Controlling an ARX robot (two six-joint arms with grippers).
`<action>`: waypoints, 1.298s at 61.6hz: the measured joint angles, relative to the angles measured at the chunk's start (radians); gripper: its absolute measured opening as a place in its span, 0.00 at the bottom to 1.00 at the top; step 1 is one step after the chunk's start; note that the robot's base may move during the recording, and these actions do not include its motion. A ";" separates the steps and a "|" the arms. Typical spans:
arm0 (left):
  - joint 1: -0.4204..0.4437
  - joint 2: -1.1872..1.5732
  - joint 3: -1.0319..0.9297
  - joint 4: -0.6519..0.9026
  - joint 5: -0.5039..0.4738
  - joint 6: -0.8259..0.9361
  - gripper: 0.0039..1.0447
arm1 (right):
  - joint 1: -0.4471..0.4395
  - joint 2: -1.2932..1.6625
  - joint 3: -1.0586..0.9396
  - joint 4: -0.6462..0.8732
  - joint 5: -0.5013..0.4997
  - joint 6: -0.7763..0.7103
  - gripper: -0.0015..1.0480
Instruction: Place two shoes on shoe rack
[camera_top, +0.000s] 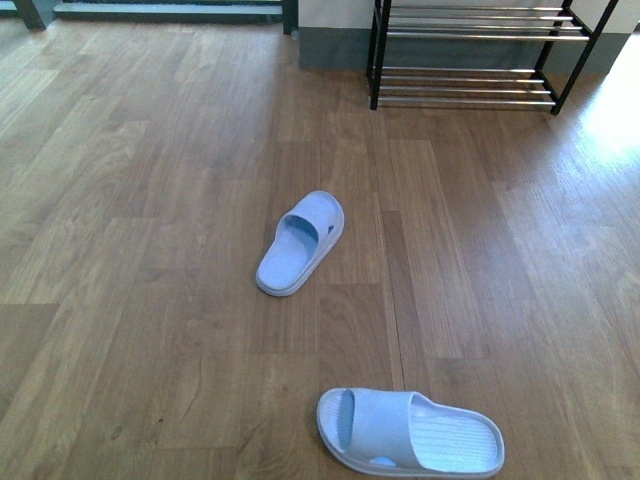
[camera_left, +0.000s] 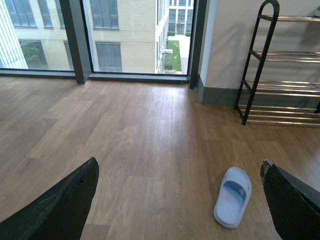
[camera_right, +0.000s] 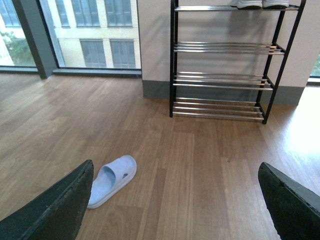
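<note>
1. Left end effector: seen in the left wrist view only. Its two dark fingers stand wide apart with nothing between them; bare floor shows through the gap.
2. Right end effector: seen in the right wrist view only. Its fingers are likewise spread wide and hold nothing.
3. The front view shows neither arm.
4. Shoe rack: a black frame with tiers of chrome bars. It stands upright on the floor against a pale wall, at the far right of the front view.
5. Two shoes: in the right wrist view, two white-soled shapes sit side by side on the rack's top tier. The picture's edge cuts them off and only their lower edges show, so colour and laces cannot be confirmed. The lower tiers that can be seen carry nothing.
6. Far sandal: light blue, sole down on the floor mid-room, well apart from the rack.
7. Near sandal: light blue, lying crosswise on the floor close to the robot, apart from the far sandal.
8. Each wrist view shows one light blue sandal on the floor. In both it is the far sandal.
9. Window: floor-to-ceiling glazing to the left of the rack's wall, with buildings visible outside.
</note>
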 joint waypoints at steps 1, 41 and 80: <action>0.000 0.000 0.000 0.000 0.000 0.000 0.91 | 0.000 0.000 0.000 0.000 0.000 0.000 0.91; 0.000 0.000 0.000 0.000 0.002 0.000 0.91 | -0.161 0.352 -0.010 0.239 -0.132 -0.162 0.91; 0.000 0.000 0.000 0.001 0.002 0.000 0.91 | -0.074 2.778 0.583 1.313 -0.272 -0.732 0.91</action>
